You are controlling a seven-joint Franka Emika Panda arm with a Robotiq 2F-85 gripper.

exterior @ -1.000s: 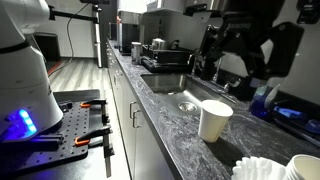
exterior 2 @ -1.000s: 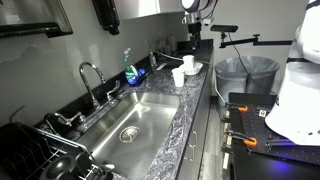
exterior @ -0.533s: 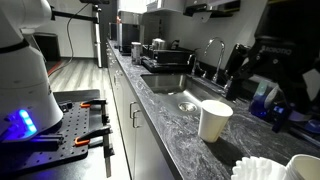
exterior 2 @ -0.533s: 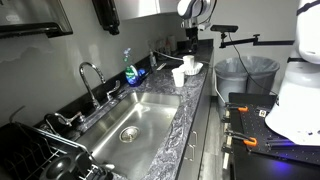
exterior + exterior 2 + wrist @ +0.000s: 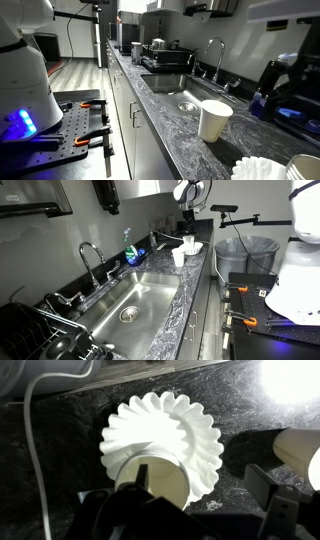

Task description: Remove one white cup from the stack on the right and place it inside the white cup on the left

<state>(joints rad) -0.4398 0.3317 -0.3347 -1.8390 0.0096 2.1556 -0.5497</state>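
Gripper [image 5: 190,515] spread wide with nothing between the fingers, hanging above the counter [image 5: 60,430]. In the wrist view one white cup [image 5: 160,482] stands just ahead of the jaws, in front of the paper filters [image 5: 165,425]. A second cup [image 5: 296,450] shows off to the side, near one finger [image 5: 280,510].

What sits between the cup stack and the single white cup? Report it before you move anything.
A pile of fluted white paper filters lies on the counter between the cup stack and the single white cup. It sits low, so a lifted cup should probably clear it.
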